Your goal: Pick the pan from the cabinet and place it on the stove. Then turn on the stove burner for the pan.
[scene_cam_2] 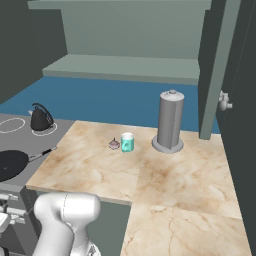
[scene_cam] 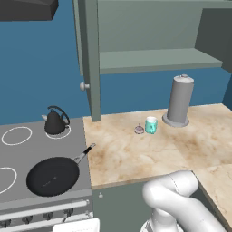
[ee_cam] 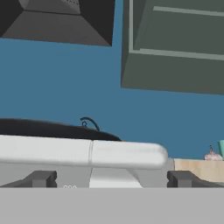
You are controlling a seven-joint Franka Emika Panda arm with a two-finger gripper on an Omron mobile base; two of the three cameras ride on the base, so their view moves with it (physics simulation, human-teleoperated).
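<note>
The black pan (scene_cam: 52, 176) lies flat on the front right ring of the stove (scene_cam: 40, 146), its thin handle pointing toward the counter. It also shows at the left edge in the right base view, pan (scene_cam_2: 7, 165). In the hand view my gripper (ee_cam: 109, 179) is open, its fingertips (ee_cam: 41, 178) wide apart with nothing between them. It is low at the stove's front, close to a pale horizontal bar (ee_cam: 83, 151). The pan's dark rim (ee_cam: 52, 130) runs just above that bar. Dark knobs (scene_cam: 47, 216) line the stove front. The cabinet (scene_cam: 149, 59) hangs open above the counter.
A small black kettle (scene_cam: 55, 122) stands on the back right ring. On the marble counter (scene_cam: 149, 154) are a tall grey cylinder (scene_cam: 180, 100), a teal cup (scene_cam: 151, 125) and a small pinkish item (scene_cam: 139, 129). A dark hood (ee_cam: 57, 22) hangs over the stove.
</note>
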